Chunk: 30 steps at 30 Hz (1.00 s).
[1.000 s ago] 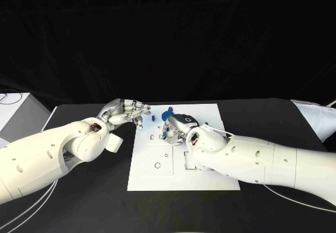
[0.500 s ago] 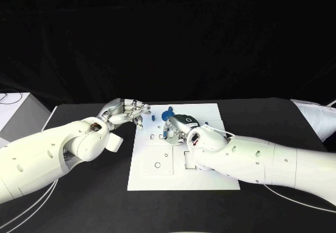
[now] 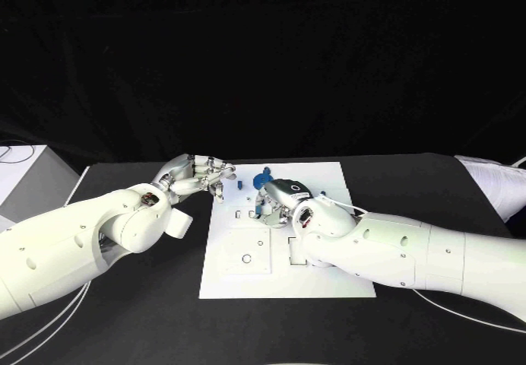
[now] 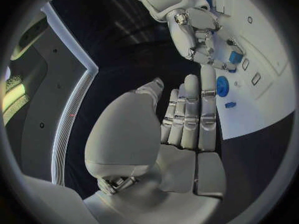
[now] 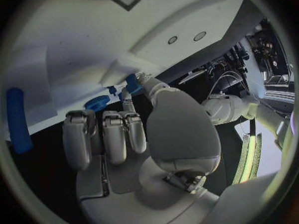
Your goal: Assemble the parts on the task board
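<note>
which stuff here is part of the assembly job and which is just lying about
Job: task board; blue disc part; small blue part; long blue part; left hand; right hand.
Lying about: white box off the table's left edge; cables beside the right arm.

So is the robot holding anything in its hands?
Yes. The left hand is flat and holds nothing. The right hand seems to hold a blue part over the task board.

A black table against a black backdrop, white cabinet beside it

Both hands crowd the task board far end, near half open, right arm overhanging
</note>
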### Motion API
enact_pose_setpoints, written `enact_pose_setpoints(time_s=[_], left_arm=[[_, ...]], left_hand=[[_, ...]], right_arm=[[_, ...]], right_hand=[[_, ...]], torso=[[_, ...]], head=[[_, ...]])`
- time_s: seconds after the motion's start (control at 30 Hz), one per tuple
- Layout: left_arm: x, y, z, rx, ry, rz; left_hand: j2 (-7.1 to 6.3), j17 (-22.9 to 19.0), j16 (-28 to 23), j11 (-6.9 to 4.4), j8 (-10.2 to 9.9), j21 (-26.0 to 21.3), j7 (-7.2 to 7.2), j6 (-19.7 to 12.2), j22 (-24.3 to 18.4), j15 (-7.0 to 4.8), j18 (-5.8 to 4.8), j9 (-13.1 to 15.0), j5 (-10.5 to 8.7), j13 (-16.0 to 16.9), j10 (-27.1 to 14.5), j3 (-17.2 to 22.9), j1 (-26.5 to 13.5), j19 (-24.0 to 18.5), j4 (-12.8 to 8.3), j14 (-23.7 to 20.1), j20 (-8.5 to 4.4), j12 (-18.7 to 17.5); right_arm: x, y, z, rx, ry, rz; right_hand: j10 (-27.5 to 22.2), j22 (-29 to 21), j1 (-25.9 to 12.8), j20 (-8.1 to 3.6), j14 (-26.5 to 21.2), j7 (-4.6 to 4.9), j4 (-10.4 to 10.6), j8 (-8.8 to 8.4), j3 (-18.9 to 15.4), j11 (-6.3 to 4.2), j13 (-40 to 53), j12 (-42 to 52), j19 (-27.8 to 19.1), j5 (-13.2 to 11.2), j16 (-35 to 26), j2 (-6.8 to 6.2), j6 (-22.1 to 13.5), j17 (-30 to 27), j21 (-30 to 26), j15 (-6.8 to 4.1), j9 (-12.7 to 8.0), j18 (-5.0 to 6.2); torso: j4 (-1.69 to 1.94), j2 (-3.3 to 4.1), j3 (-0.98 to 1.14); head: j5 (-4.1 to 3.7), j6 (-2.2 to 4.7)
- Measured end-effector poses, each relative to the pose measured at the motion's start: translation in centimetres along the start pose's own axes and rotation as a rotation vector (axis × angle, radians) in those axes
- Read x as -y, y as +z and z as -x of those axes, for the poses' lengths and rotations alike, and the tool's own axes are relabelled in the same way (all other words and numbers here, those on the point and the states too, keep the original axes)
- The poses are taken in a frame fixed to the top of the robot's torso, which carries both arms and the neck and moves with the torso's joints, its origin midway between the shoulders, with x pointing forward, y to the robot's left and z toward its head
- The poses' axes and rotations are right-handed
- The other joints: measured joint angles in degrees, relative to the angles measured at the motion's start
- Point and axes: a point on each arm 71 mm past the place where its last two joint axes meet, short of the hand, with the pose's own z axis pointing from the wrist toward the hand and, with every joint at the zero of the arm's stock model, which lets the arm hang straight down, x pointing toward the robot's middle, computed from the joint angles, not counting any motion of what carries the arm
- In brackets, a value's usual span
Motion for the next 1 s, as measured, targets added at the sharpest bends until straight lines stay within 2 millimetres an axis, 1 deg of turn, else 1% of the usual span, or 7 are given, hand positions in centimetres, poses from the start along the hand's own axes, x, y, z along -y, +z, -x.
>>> enact_pose_setpoints(time_s=[0.3,0.4,0.47,0.53,0.7,0.83,1.0], left_arm=[[-0.1,0.0,0.1,0.002,0.003,0.001],[-0.2,0.1,0.2,0.006,0.014,0.005],[-0.2,0.2,0.3,0.008,0.023,0.009],[-0.4,0.3,0.3,0.012,0.036,0.017],[-0.9,0.7,0.2,0.02,0.078,0.059],[-1.6,1.1,0.2,0.024,0.128,0.128],[-2.6,1.8,0.0,0.017,0.207,0.23]], left_hand=[[-0.88,0.5,0.7,0.0,0.0,0.8,0.0,0.0,0.6,-0.21,0.0,0.0,0.0,0.0,0.0,-1.2,-0.9,-0.4,0.1,-0.2,-0.01,0.4],[-1.38,2.1,3.5,-0.82,0.0,3.3,-0.41,-0.4,2.2,-0.75,0.0,0.2,0.0,1.4,2.3,-2.9,-2.3,-0.7,0.1,0.3,-0.23,3.0],[-1.36,5.3,7.7,-1.43,0.1,7.7,-0.64,-0.2,7.1,-1.33,-0.01,0.3,0.0,3.2,3.8,-3.8,-2.4,0.0,0.1,1.8,-0.83,5.9],[-1.36,15.4,18.8,-2.18,1.3,15.8,-1.49,0.7,17.1,-2.0,-0.53,0.9,0.0,7.3,4.9,-4.8,-2.4,3.0,0.0,6.8,-1.44,11.8],[-0.29,31.8,36.3,-2.86,6.4,25.8,-2.05,0.6,28.8,-2.58,-1.44,3.6,0.19,23.3,-0.2,-5.9,-2.7,3.5,0.0,14.3,-1.96,33.7],[0.8,33.3,43.8,-3.73,11.0,32.5,-2.79,0.3,39.5,-3.0,-3.57,6.1,0.19,38.9,4.0,-4.4,-5.9,8.2,0.3,17.1,-2.31,50.5],[0.12,33.3,48.1,-4.47,13.9,37.4,-3.6,0.1,48.4,-3.6,-4.74,7.9,0.19,51.5,11.3,-2.4,-8.3,12.7,0.4,17.3,-2.96,61.1]], right_arm=[[0.1,-0.4,0.3,0.027,0.017,0.009],[0.4,-0.7,0.6,0.055,0.036,0.017],[0.5,-0.8,0.9,0.077,0.05,0.024],[0.8,-1.0,1.3,0.106,0.072,0.036],[1.4,-1.3,2.8,0.166,0.135,0.085],[2.1,-1.7,4.5,0.191,0.18,0.141],[3.5,-2.3,6.9,0.2,0.244,0.177]], right_hand=[[0.0,0.0,0.5,0.0,0.0,-0.1,4.3,-0.85,-8.2,0.0,0.0,0.0,0.0,-1.1,0.0,-0.53,-0.7,0.0,-0.9,0.0,0.3,0.0],[-0.1,0.0,1.3,0.64,0.1,0.79,7.3,-2.67,-13.4,1.02,0.0,-0.7,0.0,-1.1,0.0,-1.31,-3.7,0.0,-1.6,0.75,0.1,0.0],[-0.1,0.0,2.1,1.14,0.1,1.56,7.8,-3.75,-17.8,1.77,0.0,-1.5,0.0,-1.1,0.0,-0.63,-5.2,0.0,-2.3,1.38,-0.1,0.0],[0.0,0.0,2.2,1.24,0.0,1.78,7.9,-3.95,-19.7,1.84,0.0,-1.7,0.0,-1.1,0.0,-0.53,-5.4,0.0,-2.4,1.44,-0.1,0.0],[0.0,0.0,4.1,1.24,0.0,1.49,7.8,-3.91,-19.6,1.86,0.0,-2.0,0.0,-0.5,0.0,1.41,-5.0,0.0,-2.8,1.44,0.2,0.0],[0.1,0.0,7.2,1.23,0.0,1.27,7.0,-2.98,-17.8,1.9,0.0,-2.3,0.0,0.5,0.0,3.07,-4.1,0.0,-2.8,1.44,0.8,0.0],[-0.1,0.0,8.5,1.23,0.0,0.9,7.0,-1.8,-17.3,1.72,0.0,-2.1,0.0,2.7,0.0,3.39,-3.3,0.0,-2.6,1.44,1.3,0.0]], torso=[[0.01,0.0,-0.01],[0.01,-0.03,0.0],[-0.03,-0.07,0.01],[-0.06,-0.15,0.01],[-0.16,-0.41,-0.01],[-0.29,-0.77,-0.05],[-0.49,-1.22,-0.15]], head=[[0.0,0.09],[0.09,0.19],[0.14,0.27],[0.19,0.36],[0.27,0.6],[0.43,0.59],[0.67,0.53]])
